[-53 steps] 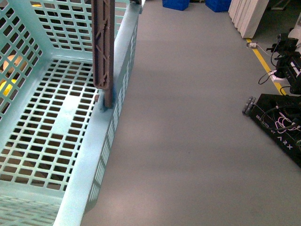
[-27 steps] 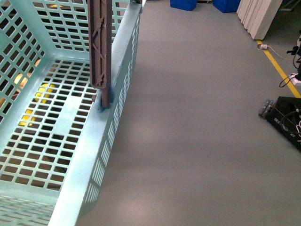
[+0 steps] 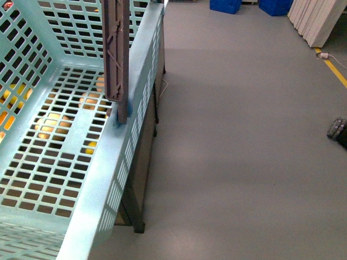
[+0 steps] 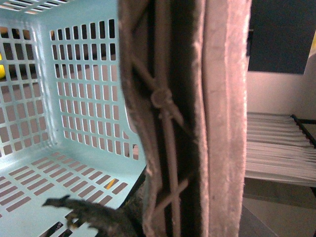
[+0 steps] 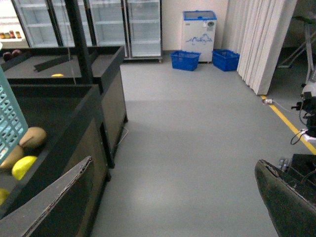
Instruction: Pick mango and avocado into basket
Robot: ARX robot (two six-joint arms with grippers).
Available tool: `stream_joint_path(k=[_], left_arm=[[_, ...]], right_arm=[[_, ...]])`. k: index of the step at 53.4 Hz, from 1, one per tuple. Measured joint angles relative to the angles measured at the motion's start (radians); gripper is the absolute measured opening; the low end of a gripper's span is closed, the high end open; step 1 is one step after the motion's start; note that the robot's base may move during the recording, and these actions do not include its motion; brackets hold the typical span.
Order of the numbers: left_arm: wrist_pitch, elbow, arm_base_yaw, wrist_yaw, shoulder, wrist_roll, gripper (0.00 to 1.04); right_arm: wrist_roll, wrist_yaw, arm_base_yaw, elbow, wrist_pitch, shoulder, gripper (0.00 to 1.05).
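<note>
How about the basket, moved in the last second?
Yes. In the front view the blue crates and yellow line slid right, so the basket swung left with the camera, over a dark stand.

You see the basket point(image 3: 103, 162) filling the frame's left, its handle point(image 3: 116, 54) upright at the right rim, crates point(image 3: 225, 5) upper right.

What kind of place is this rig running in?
Probably a mock supermarket or store test floor: glass-door fridges and a chest freezer at the back, black produce bins holding fruit, a turquoise shopping basket.
</note>
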Motion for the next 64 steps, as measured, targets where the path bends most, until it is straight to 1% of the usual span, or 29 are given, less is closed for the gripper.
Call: stream_joint_path(k=[64], left_arm=[[0.000,-0.003,0.001,0.000,0.000,0.000,0.15]], right_arm=[[0.000,-0.003,0.000,0.000,0.000,0.000,0.96]])
